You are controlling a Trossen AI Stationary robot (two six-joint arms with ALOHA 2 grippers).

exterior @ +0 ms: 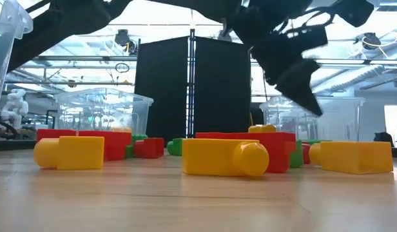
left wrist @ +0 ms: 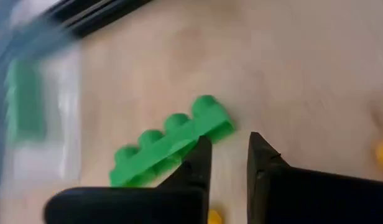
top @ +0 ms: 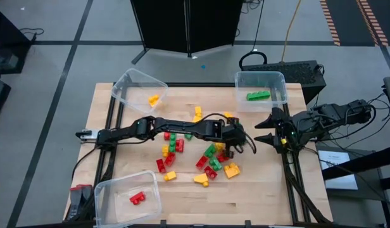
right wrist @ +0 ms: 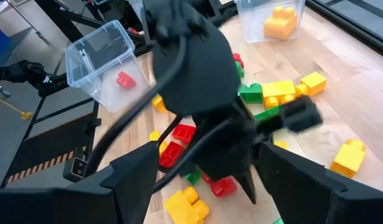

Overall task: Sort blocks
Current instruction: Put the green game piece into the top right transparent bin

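The blocks (top: 201,155) are scattered over the middle of the wooden table (top: 271,190), red, yellow and green pieces mixed in a loose heap; roughly twenty loose ones can be made out from above, though an exact count is prevented by the left arm lying across the heap. Three clear bins are seen at the table's edges. One long green block (top: 258,96) is held by the bin (top: 278,79) at the far right corner. One yellow block (top: 154,99) lies in the bin (top: 128,81) at the far left corner. One red block (top: 138,198) lies in the bin (top: 103,190) at the near left corner.

The left gripper (top: 238,144) is stretched out over the right part of the heap. In its wrist view a long green studded block (left wrist: 173,140) is seen lying on the wood just beside one of its fingers (left wrist: 198,162); the fingers are drawn nearly together with nothing between them, and the green block is not grasped.

The right gripper (top: 266,130) is held above the table's right side, near the left gripper and pointed toward it, its fingers spread wide and empty.

From table height, yellow and red blocks are seen in the foreground, with the dark arm hanging above them.
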